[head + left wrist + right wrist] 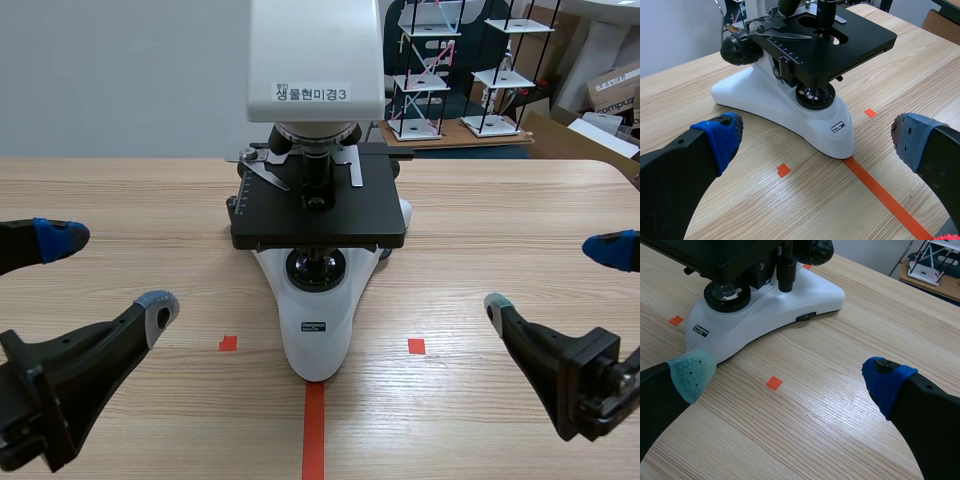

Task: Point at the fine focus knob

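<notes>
Black focus knob [740, 50] is jutting sideways, ahead of the wide-spread left end effector [109, 272]; right end effector [552, 277] is gaping likewise.

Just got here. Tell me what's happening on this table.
A microscope stands in the middle of the wooden table, between two robot arms. The left gripper and right gripper are both open, low on either side of it, holding nothing. Neither is near the black focus knob on the microscope's side, so the pointing has not begun.
</notes>
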